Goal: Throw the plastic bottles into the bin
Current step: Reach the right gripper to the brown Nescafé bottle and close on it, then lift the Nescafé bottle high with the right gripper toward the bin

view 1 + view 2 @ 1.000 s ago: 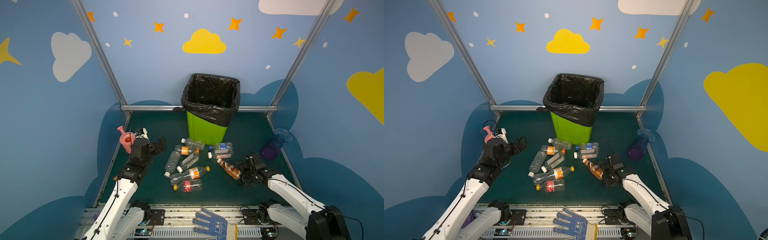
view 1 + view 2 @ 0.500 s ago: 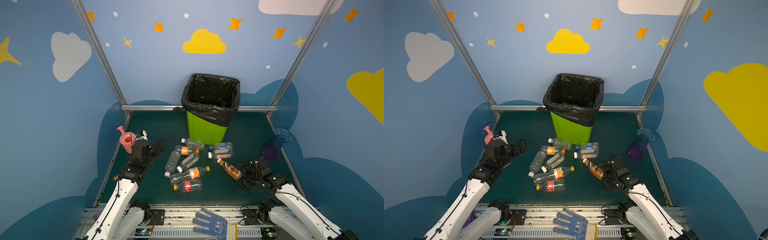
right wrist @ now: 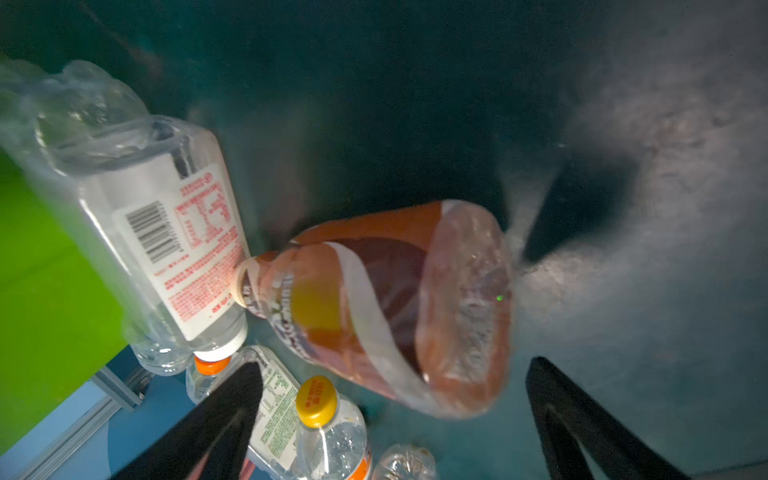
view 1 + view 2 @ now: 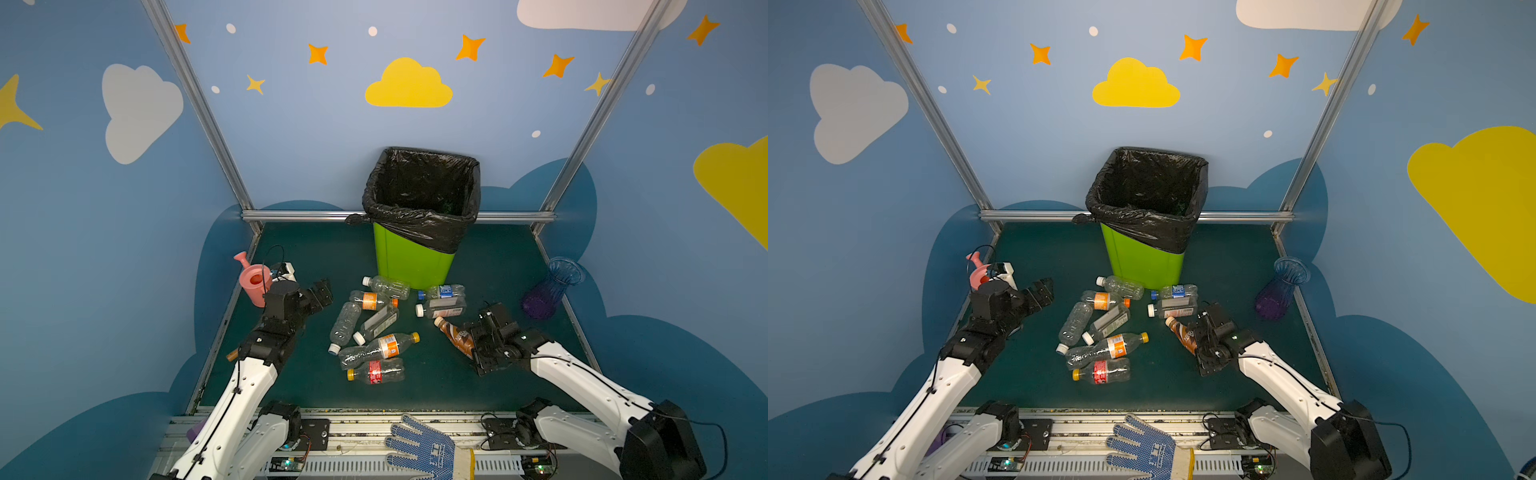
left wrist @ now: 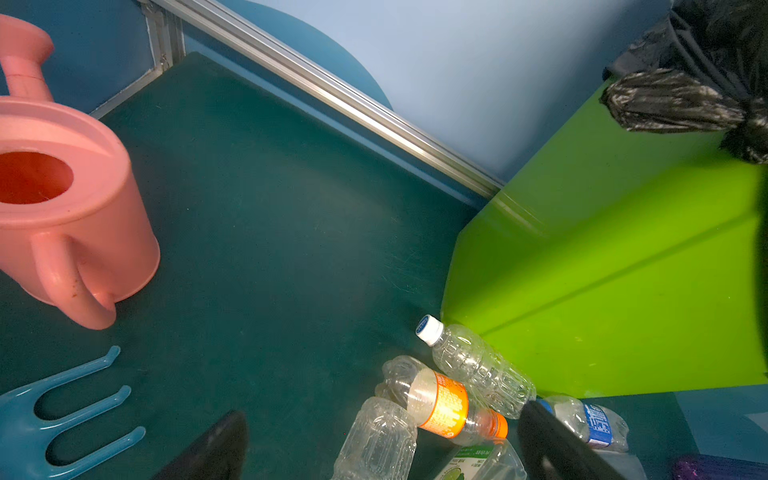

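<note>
Our right fingers [image 3: 555,399] stand spread wide; the brown bottle [image 3: 374,299] lies on the surface [image 4: 299,382] with its base just between them, cap touching a white-labelled bottle [image 3: 166,232] beyond. We should ease forward until both fingers flank its body, close gently on the thin-looking plastic, then lift clear of the neighbour. The bin [image 4: 411,257] stands farther ahead. Our left fingers [image 5: 552,440], also spread, hold nothing.

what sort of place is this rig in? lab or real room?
Likely a lab robot cell dressed as a nursery: aluminium frame rail, walls painted with a yellow cloud, and a bin with strewn bottles on a green mat.
</note>
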`<state>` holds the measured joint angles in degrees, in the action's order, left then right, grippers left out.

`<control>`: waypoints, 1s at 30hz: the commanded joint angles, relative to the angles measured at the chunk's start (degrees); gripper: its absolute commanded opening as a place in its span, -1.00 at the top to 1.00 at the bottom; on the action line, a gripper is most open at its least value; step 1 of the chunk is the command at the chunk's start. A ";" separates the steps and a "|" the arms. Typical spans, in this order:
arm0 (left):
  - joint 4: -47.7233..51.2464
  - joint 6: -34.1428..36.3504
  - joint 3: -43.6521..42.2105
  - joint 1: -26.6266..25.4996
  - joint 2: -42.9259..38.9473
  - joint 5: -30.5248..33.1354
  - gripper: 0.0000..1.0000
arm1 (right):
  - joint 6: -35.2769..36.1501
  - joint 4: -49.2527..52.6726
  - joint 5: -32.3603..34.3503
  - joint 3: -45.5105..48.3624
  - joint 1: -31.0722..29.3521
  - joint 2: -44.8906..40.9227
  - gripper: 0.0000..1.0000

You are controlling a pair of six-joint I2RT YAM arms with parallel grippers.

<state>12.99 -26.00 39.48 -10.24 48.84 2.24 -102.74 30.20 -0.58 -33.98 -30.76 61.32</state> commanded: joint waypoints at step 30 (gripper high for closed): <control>-0.69 -0.88 -0.56 0.75 3.17 0.11 -1.00 | 18.71 -5.63 3.22 1.62 10.49 11.85 -0.09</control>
<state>12.67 -26.28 39.48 -9.76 51.83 2.04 -88.88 23.44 2.09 -32.47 -20.80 71.96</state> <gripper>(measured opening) 0.998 0.561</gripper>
